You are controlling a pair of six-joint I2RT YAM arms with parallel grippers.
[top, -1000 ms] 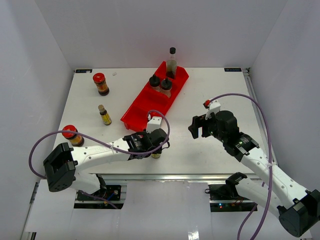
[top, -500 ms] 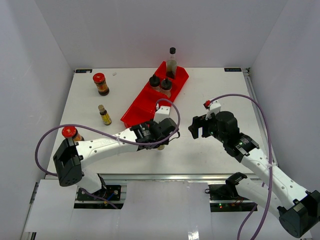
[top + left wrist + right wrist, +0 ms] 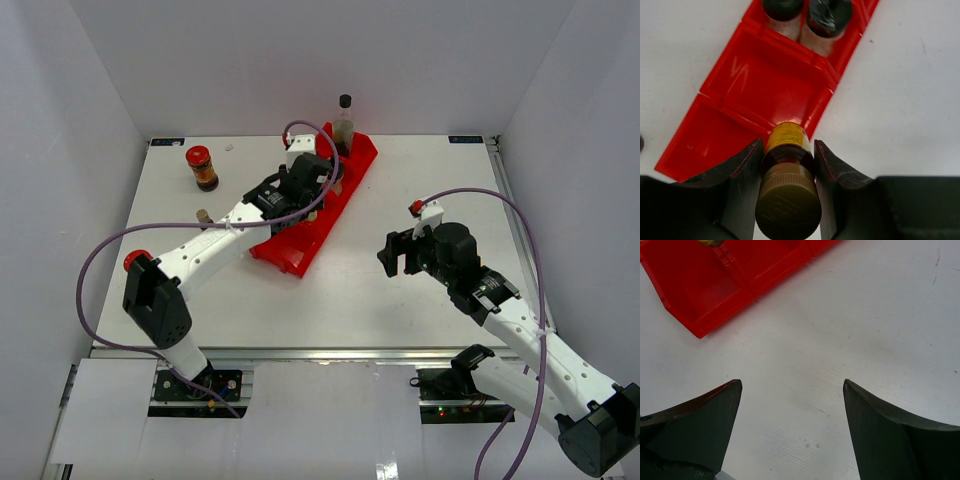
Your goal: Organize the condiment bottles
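Note:
My left gripper (image 3: pixel 788 145) is shut on a slim yellow-labelled bottle (image 3: pixel 786 135) with an olive cap, held over the long red tray (image 3: pixel 765 85) above the right wall of an empty compartment. From above, that gripper (image 3: pixel 303 185) hovers over the tray's (image 3: pixel 298 252) middle. Two black-capped shakers (image 3: pixel 827 15) stand in the compartment beyond. A tall clear bottle (image 3: pixel 344 120) stands at the tray's far end. A red-lidded jar (image 3: pixel 201 167) stands at the back left, another (image 3: pixel 133 261) peeks out behind the left arm, and a second slim bottle (image 3: pixel 203 215) is partly hidden. My right gripper (image 3: pixel 396 255) is open and empty.
The right wrist view shows bare white table between the open fingers (image 3: pixel 715 410), with the tray's near end (image 3: pixel 695 295) at the upper left. White walls enclose the table on three sides. The left arm's purple cable (image 3: pixel 100 260) loops over the left side.
The left arm has swung from the table's front edge up and back over the red tray, carrying the slim bottle. The right arm has stayed put.

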